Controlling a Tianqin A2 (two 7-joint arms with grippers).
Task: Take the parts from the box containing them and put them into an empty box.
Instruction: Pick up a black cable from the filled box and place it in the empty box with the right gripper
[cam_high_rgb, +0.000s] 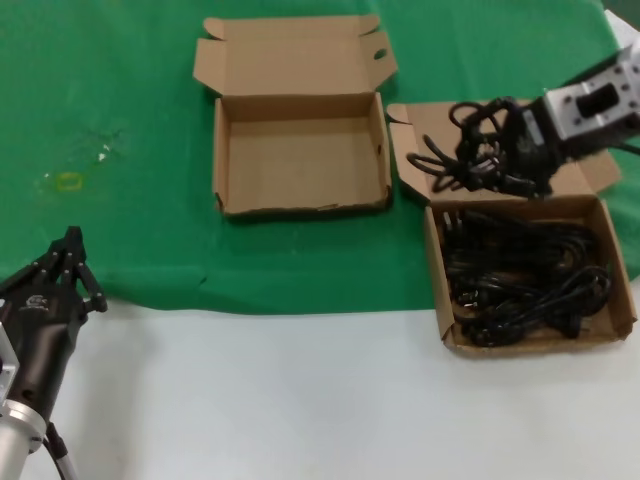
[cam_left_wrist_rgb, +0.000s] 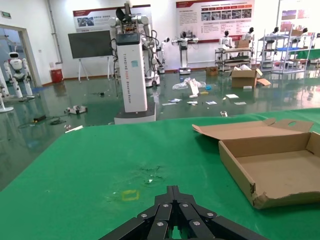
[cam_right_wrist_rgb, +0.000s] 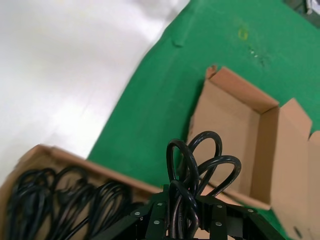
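We see two boxes on the green cloth. The wide box, at 12 o'clock in the head view, holds nothing. The squarish box, at 3 o'clock, holds tangled cords; we cannot count them. Its lid is partly hidden by the right gripper, which is clamped on one lifted cord, hanging above the lid. The left gripper, at 8 o'clock over the cloth's near edge, has its fingers closed together, holding nothing.
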